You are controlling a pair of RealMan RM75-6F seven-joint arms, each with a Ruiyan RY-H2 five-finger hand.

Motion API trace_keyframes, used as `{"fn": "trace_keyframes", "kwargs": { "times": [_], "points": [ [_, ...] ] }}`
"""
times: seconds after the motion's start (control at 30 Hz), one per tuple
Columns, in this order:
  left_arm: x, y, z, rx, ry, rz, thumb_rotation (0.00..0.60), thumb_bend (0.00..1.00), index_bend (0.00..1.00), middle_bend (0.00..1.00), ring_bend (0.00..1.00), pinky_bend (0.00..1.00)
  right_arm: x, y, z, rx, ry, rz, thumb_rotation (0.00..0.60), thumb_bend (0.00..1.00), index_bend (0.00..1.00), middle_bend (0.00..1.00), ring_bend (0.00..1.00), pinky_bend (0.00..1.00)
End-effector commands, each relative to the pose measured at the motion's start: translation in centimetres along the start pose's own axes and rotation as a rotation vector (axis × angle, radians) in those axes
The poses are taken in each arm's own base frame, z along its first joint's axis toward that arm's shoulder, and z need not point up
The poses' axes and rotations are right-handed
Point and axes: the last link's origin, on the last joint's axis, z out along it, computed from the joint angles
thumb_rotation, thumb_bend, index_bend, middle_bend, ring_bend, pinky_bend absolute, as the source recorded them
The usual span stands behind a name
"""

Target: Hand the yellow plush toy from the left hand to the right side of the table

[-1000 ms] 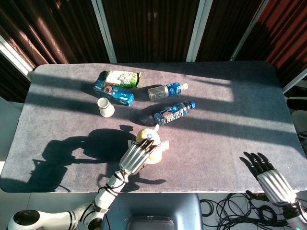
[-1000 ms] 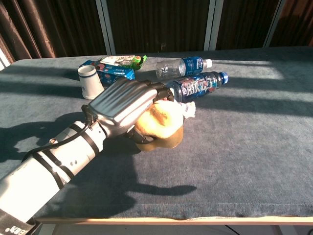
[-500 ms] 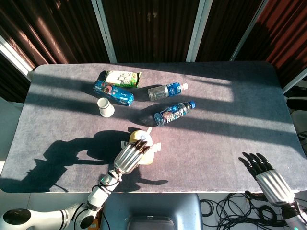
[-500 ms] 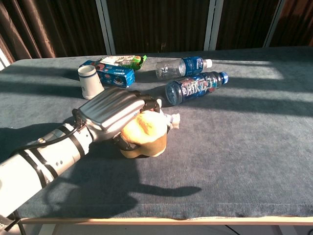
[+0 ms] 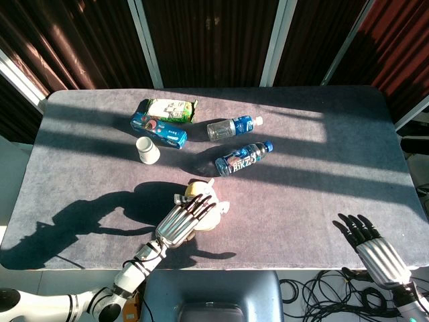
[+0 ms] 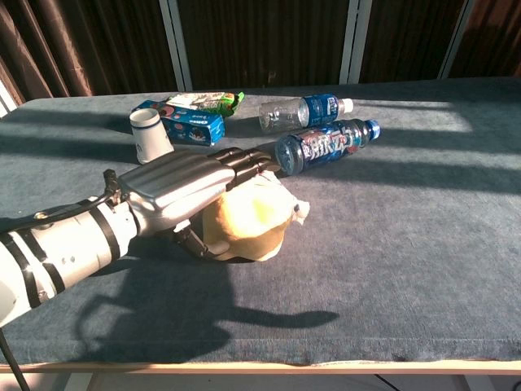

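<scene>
The yellow plush toy [image 5: 197,190] [image 6: 248,220] sits on the grey table, left of centre and near the front edge. My left hand [image 5: 182,221] [image 6: 183,186] lies over its top. The fingers [image 6: 248,159] stretch out straight past the toy toward the bottles, and the thumb [image 6: 192,241] lies against the toy's near side. No finger curls round the toy. My right hand [image 5: 369,241] hovers open with fingers spread off the table's front right corner. It shows only in the head view.
Just beyond the toy lies a blue-labelled bottle [image 5: 242,157] [image 6: 323,143], with a clear bottle [image 5: 232,127] [image 6: 303,110] behind it. A white cup [image 5: 147,149] [image 6: 151,136], a blue box [image 5: 158,130] and a green snack bag [image 5: 171,109] stand at the back left. Cables [image 5: 322,295] hang below the front edge.
My left hand drew the toy a little left and toward the front edge. Its fingers, curled round the toy before, now lie straight. The right hand barely moved.
</scene>
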Motion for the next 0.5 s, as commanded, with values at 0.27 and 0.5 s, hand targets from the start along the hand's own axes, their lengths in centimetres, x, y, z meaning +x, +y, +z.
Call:
{"fn": "trace_keyframes", "kwargs": {
  "times": [0.27,0.5],
  "points": [
    [2.7,-1.7,-2.9,0.021,0.043,0.015,0.6,0.27,0.0,0.0,0.01,0.34,-0.1,-0.1,0.0,0.0,-0.002,-0.001,0.6,0.0,0.0,0.0,0.0,0.0],
    [3.1,-7.2,-9.5,0.174,0.037,0.055,0.6,0.27,0.0,0.0,0.03,0.34,-0.2,-0.3,0.3,0.012,0.005,-0.005,0.6,0.0,0.0,0.0,0.0,0.0]
  ]
}}
